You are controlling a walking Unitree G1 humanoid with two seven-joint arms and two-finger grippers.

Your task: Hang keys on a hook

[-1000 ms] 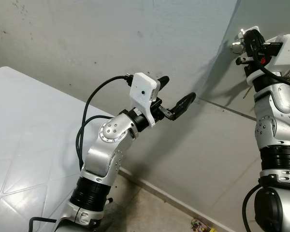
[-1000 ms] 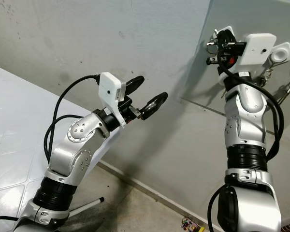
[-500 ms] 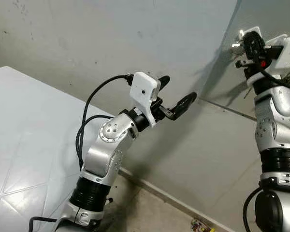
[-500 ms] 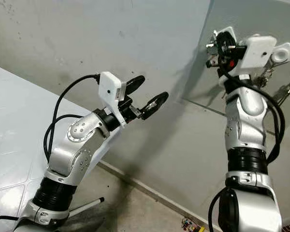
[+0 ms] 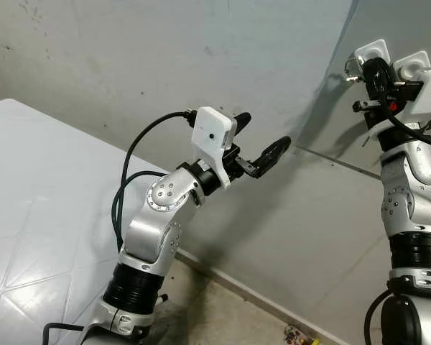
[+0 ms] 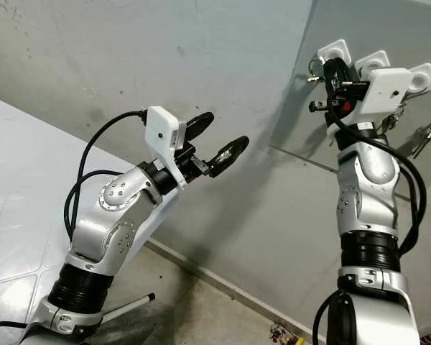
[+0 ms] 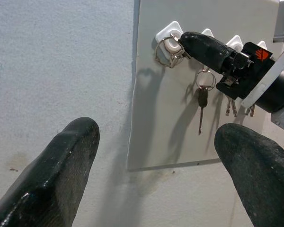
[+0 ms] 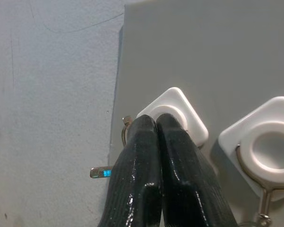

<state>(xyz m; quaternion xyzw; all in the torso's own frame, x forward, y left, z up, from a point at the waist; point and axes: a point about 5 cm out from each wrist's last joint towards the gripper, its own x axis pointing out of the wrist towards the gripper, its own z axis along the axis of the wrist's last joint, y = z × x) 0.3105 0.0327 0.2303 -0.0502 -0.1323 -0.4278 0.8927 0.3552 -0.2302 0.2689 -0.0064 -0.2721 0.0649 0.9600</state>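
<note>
**Right end effector presses a key ring onto the end hook of a wall rack**

The right end effector (image 7: 180,39), its two black fingers clenched tight together, is raised to a grey panel (image 7: 180,142) on the wall. Its tip sits right at the first white hook (image 8: 173,111), the one nearest the panel's edge. The keys (image 7: 166,49) show as a metal ring looped at that hook's knob, touching the fingertips. Whether the ring is pinched between the fingers or only pushed by them cannot be told, nor whether it has fully seated over the knob.

The left end effector (image 5: 262,144) is held out in mid-air with its fingers spread apart and nothing between them, pointed toward the panel but well apart from it.

To do this step well, the ring likely needs to slide completely over the knob and drop behind it before the fingers let go. A slow, straight withdrawal away from the wall would avoid dragging the ring back off. The neighbouring hook (image 8: 270,149) is just beside, so sideways motion risks knocking what hangs there.

Counted: four white hooks can be made out along the panel in the left wrist view. One key on a ring (image 7: 202,97) hangs from the second hook; further keys hang behind the right arm, too hidden to count. A white surface (image 5: 36,201) lies to the robot's left.
</note>
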